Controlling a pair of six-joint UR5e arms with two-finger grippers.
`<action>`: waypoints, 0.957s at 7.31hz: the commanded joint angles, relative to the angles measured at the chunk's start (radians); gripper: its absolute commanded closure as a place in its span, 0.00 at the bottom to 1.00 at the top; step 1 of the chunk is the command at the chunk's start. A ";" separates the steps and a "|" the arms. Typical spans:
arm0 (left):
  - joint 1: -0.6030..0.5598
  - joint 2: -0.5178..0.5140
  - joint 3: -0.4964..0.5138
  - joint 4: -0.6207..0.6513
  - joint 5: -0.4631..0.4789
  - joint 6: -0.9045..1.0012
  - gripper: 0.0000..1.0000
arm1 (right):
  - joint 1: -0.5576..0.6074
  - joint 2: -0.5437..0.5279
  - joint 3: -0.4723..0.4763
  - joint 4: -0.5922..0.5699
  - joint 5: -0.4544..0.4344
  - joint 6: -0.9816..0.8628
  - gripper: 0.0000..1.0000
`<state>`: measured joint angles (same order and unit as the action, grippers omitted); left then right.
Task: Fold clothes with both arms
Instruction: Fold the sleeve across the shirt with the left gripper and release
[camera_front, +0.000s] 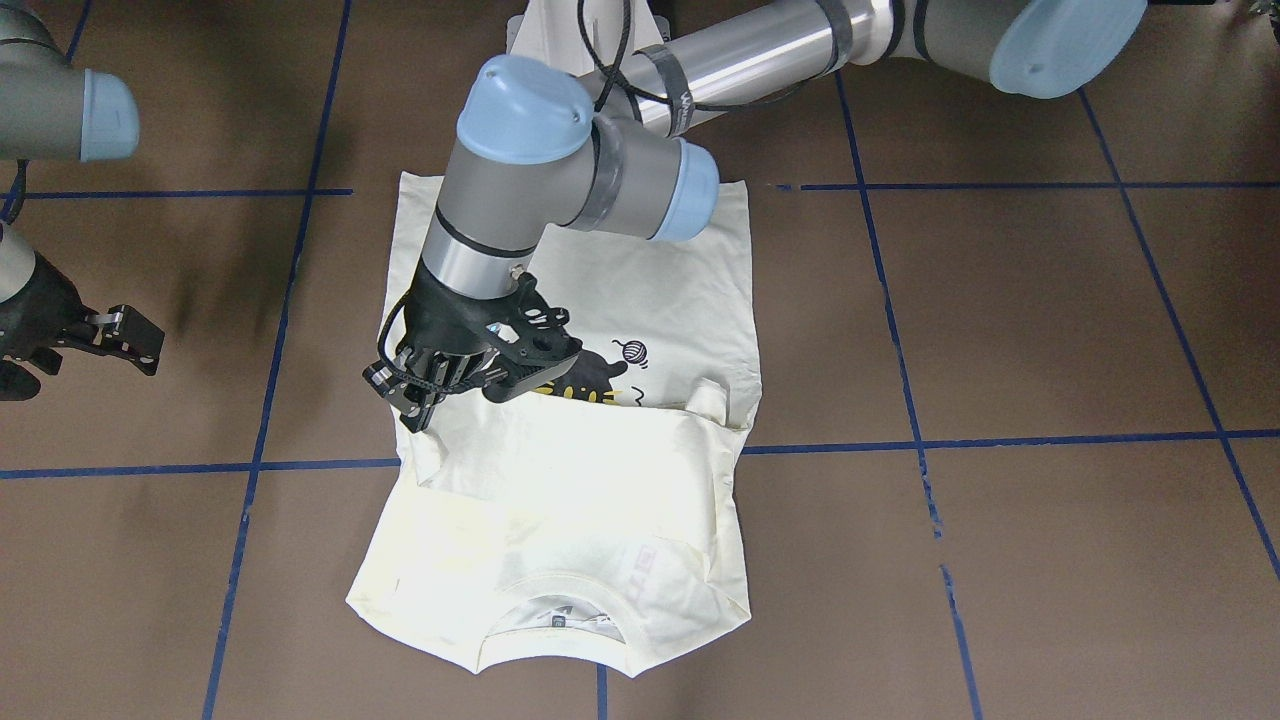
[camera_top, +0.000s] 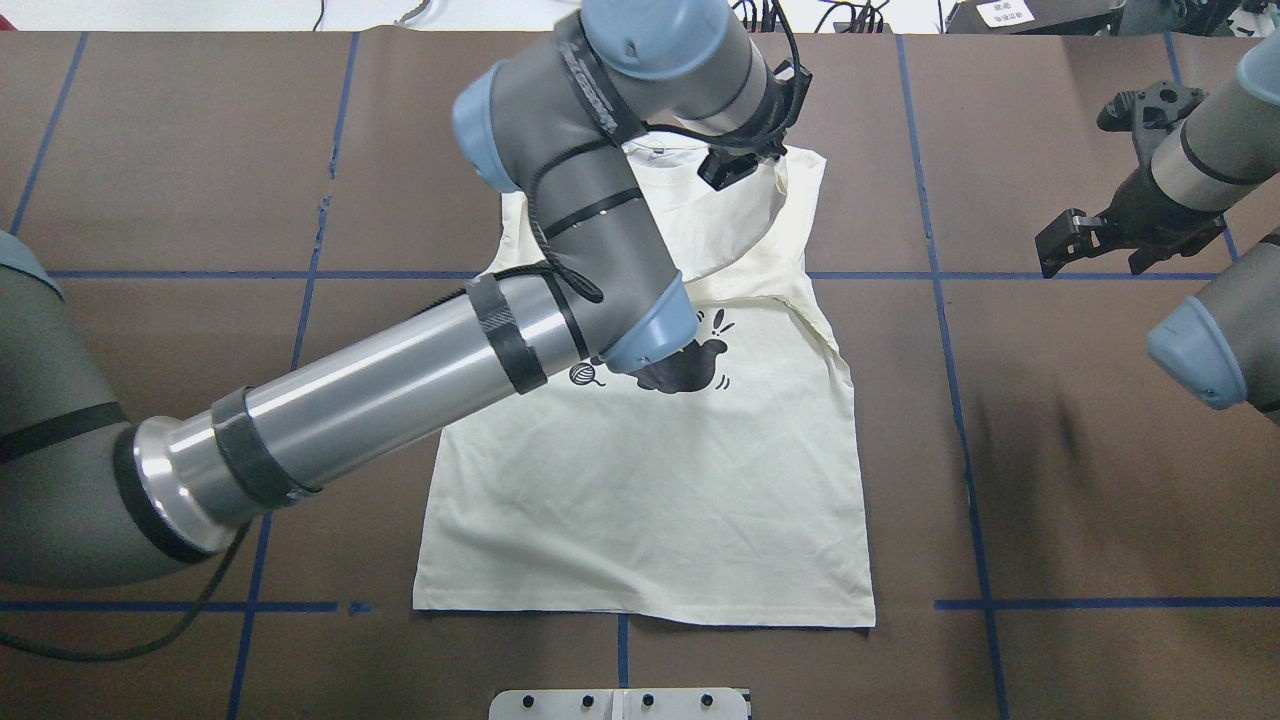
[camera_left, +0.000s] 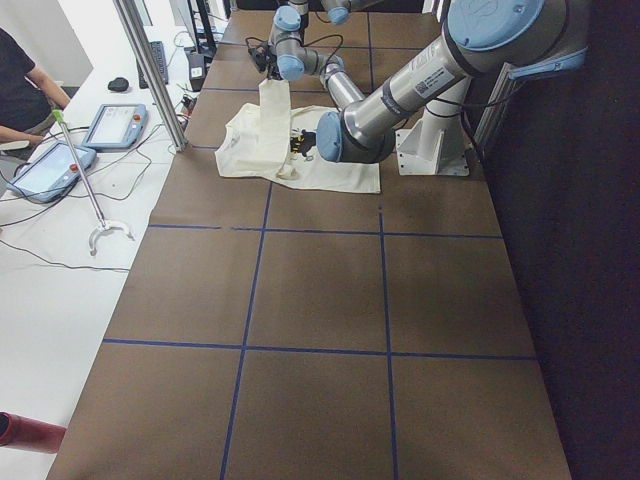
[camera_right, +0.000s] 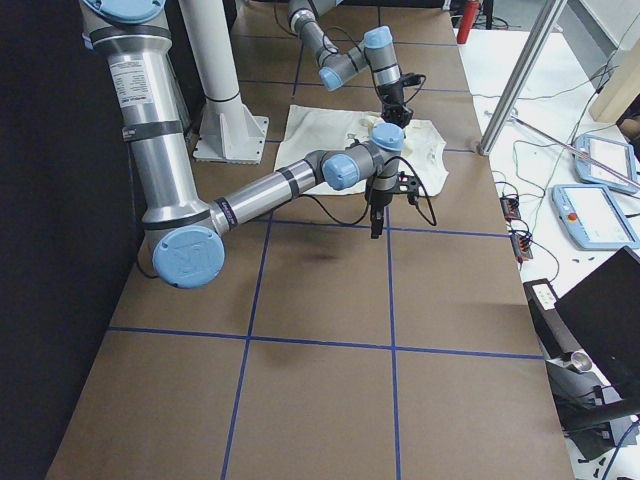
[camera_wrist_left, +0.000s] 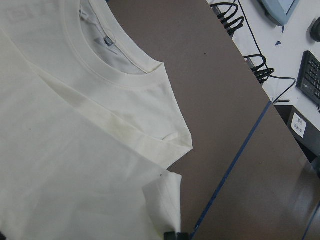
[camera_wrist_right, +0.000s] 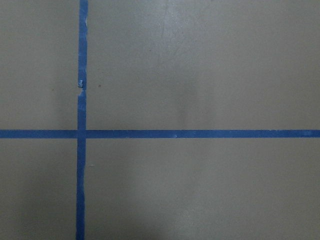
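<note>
The cream-white shirt (camera_top: 650, 480) lies flat mid-table, hem toward the robot. Its black cat print (camera_front: 598, 378) shows partly; pale cloth is folded over the collar half (camera_front: 560, 530). My left arm reaches across the shirt. The left gripper (camera_front: 408, 398) is shut on a strip of the shirt's cloth at its side near the shoulder. That strip (camera_left: 270, 120) hangs lifted from the gripper above the table. The left wrist view shows the collar (camera_wrist_left: 115, 60) and a sleeve edge (camera_wrist_left: 165, 145). My right gripper (camera_top: 1100, 255) hovers open over bare table, well away from the shirt.
The table is brown with a blue tape grid (camera_wrist_right: 80, 134). The white pedestal base (camera_left: 430, 150) stands at the robot's side behind the shirt. Beyond the far table edge are a metal pole (camera_left: 150, 70), tablets (camera_left: 112, 125), cables and a person (camera_left: 20, 80).
</note>
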<state>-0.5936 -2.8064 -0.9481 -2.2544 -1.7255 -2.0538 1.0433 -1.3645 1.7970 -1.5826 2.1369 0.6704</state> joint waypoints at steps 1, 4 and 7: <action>0.075 -0.010 0.086 -0.155 0.104 0.068 0.01 | 0.000 0.004 -0.001 0.003 0.002 0.002 0.00; 0.077 0.074 -0.019 -0.130 0.057 0.229 0.00 | -0.006 0.018 0.002 0.036 0.006 0.008 0.00; 0.041 0.308 -0.448 0.291 -0.016 0.499 0.00 | -0.128 0.004 0.053 0.189 0.005 0.269 0.00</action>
<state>-0.5427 -2.6046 -1.1984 -2.1510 -1.7287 -1.6818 0.9788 -1.3511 1.8199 -1.4652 2.1426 0.8027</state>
